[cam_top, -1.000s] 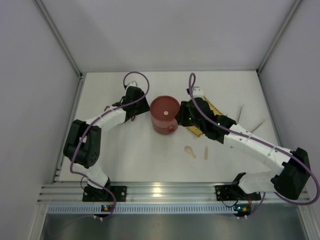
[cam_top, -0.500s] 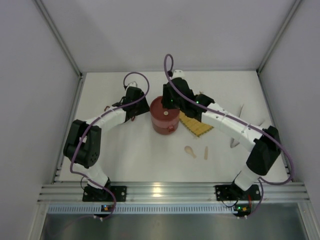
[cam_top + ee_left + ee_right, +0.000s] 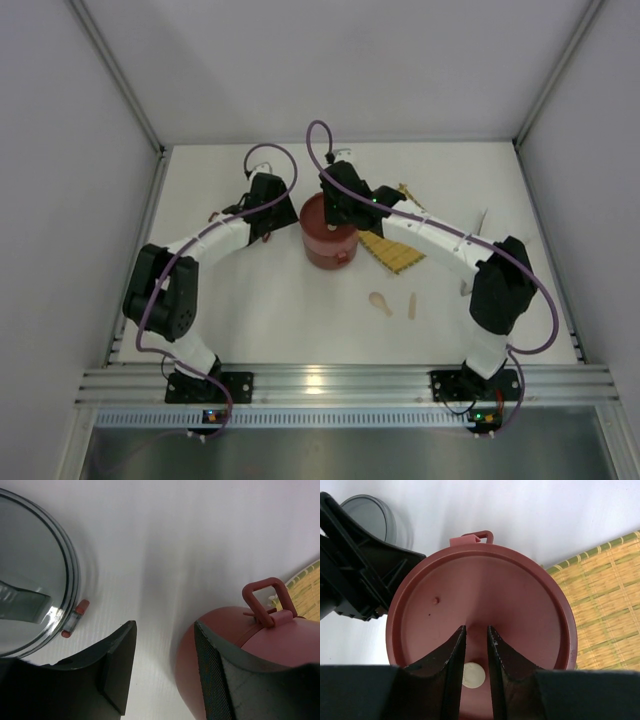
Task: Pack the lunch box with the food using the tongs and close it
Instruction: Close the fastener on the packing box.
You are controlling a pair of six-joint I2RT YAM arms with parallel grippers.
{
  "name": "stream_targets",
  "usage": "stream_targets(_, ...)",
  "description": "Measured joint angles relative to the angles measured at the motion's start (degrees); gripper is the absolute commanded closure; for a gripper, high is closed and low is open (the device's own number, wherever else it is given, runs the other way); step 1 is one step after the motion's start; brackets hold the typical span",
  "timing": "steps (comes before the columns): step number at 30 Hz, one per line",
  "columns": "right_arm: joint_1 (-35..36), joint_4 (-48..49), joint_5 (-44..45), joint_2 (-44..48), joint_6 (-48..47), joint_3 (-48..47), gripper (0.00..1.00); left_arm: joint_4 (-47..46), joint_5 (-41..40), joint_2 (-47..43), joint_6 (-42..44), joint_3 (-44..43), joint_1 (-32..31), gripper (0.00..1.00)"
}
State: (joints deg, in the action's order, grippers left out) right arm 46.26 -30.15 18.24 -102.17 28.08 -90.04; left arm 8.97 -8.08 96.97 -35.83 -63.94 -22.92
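nearest the arm bases, a small beige spoon [image 3: 381, 302] and a short stick [image 3: 412, 306] lie side by side, not touching, on the white table [image 3: 290, 320]. beyond them the maroon lunch box [image 3: 327, 250] stands upright near the middle of the table, stacked, with its flat lid [image 3: 515, 600] on. the yellow mat [image 3: 395, 252] lies just beside it on the right. the tongs [image 3: 483, 224] lie further right on the table, well apart from the box and partly hidden by the right arm. the right gripper [image 3: 476, 630] hangs over the lid, its jaws drawn narrow but not closed: a slim gap shows between the two dark fingers and nothing is held in it. the lid's pale dot [image 3: 473, 675] shows through that gap; from this angle it is hard to say whether the fingertips touch the lid or hover just above it. a small maroon loop handle [image 3: 267, 597] stands up at the lid's edge. the left gripper [image 3: 165, 630] sits low at the box's left side, jaws about half open and empty, only bare table between them; one finger [image 3: 220, 680] is just beside the box's wall, the other stands off from it. farthest left, past that gripper, a round grey bowl [image 3: 35, 550] with a small red tab on its rim rests on the table, apart from the box.
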Motion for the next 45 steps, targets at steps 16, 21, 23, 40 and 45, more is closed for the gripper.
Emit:
stream_targets(16,-0.3,0.5,-1.2,0.3,-0.1,0.8,0.78,0.2,1.1,-1.3,0.2,-6.4,2.6,0.44)
stream_targets(21,-0.5,0.5,-1.7,0.3,-0.3,0.8,0.78,-5.0,10.6,3.1,1.1,-11.6,3.0,0.44)
stream_targets(23,-0.5,0.5,-1.9,0.3,-0.5,0.8,0.78,-6.6,15.2,5.4,1.4,-12.6,3.1,0.44)
stream_targets(40,-1.8,0.4,-3.1,0.4,-0.5,0.8,0.76,-7.1,31.7,8.6,3.0,-8.4,4.8,0.46)
stream_targets(45,-2.7,0.4,-3.1,0.4,-0.5,0.7,0.76,-6.9,32.5,3.5,3.0,-1.1,4.4,0.46)
